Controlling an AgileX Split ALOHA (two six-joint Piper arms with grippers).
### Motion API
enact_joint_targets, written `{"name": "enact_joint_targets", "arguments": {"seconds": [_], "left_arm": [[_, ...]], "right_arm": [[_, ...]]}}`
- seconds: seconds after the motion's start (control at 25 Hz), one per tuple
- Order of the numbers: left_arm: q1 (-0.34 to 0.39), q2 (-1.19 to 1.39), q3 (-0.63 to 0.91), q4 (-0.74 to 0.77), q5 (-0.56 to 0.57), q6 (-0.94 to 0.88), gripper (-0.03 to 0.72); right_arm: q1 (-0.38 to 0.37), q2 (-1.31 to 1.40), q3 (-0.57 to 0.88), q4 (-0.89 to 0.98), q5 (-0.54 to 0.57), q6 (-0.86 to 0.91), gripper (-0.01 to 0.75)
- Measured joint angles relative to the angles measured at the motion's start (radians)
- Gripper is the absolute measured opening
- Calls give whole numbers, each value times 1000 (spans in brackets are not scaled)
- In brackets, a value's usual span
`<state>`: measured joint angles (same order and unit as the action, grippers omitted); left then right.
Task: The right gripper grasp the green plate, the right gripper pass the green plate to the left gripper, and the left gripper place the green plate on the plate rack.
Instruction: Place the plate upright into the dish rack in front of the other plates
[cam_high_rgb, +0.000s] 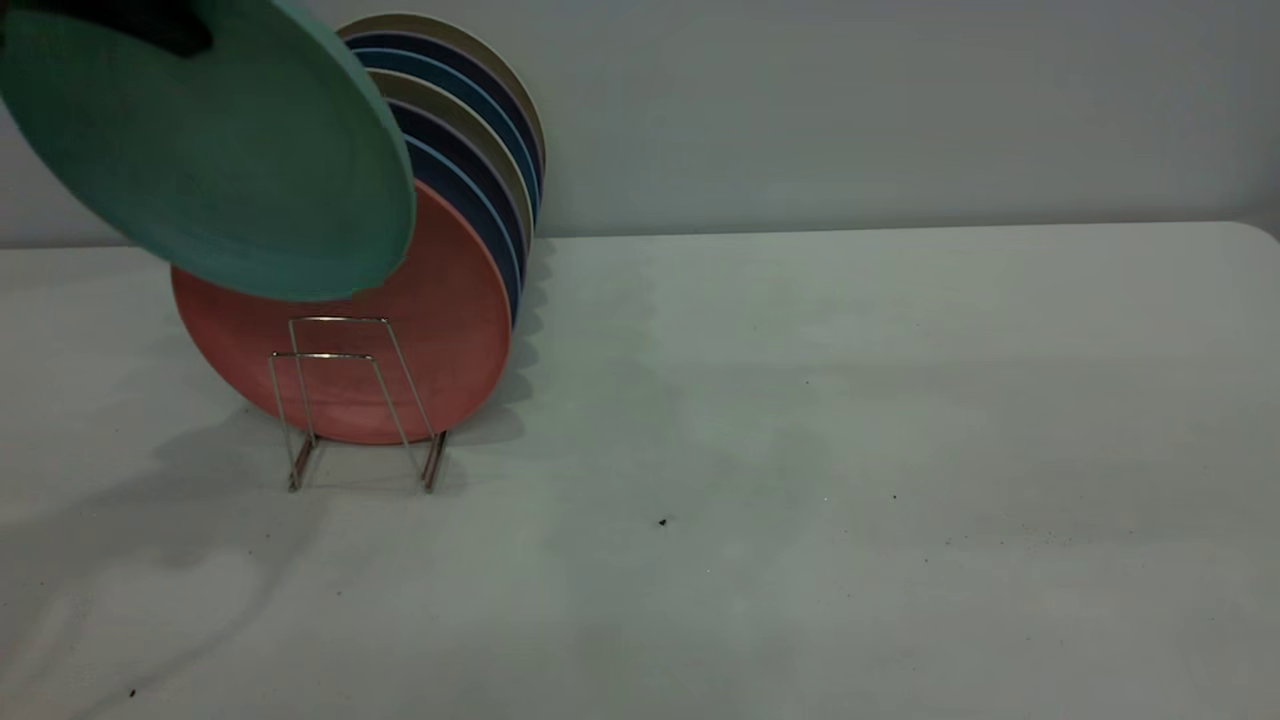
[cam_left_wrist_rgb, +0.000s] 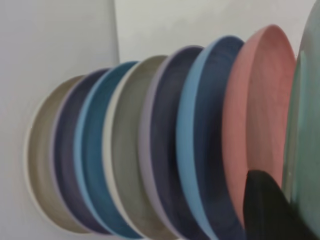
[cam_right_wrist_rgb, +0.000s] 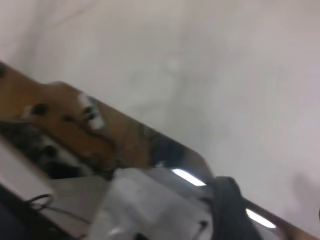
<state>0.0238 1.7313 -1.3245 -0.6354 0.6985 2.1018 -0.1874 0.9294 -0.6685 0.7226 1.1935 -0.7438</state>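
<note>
The green plate (cam_high_rgb: 210, 150) hangs tilted in the air at the upper left, above the plate rack (cam_high_rgb: 355, 400) and partly in front of the salmon-pink plate (cam_high_rgb: 430, 340). My left gripper (cam_high_rgb: 160, 30) is shut on the green plate's upper rim. In the left wrist view one black finger (cam_left_wrist_rgb: 267, 210) lies against the green plate (cam_left_wrist_rgb: 306, 140), and the other finger is hidden behind it. The rack's two front wire loops hold nothing. My right gripper (cam_right_wrist_rgb: 275, 200) is out of the exterior view; it is open and empty, away from the plates.
Several plates stand in the rack behind the salmon one: dark blue (cam_high_rgb: 480, 200), teal and beige (cam_high_rgb: 500, 70). They also show edge-on in the left wrist view (cam_left_wrist_rgb: 165, 145). The white table (cam_high_rgb: 800, 450) stretches to the right, with a wall behind it.
</note>
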Motion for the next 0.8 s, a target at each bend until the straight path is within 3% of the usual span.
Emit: {"name": "enact_joint_targets", "arguments": {"seconds": [0.36, 0.8], "left_arm": [[-1, 58, 0, 1, -2, -19, 139], [-1, 76, 0, -2, -12, -33, 139]], "right_arm": [[0, -275, 5, -168, 19, 166, 440], [0, -385, 6, -307, 19, 297, 440]]}}
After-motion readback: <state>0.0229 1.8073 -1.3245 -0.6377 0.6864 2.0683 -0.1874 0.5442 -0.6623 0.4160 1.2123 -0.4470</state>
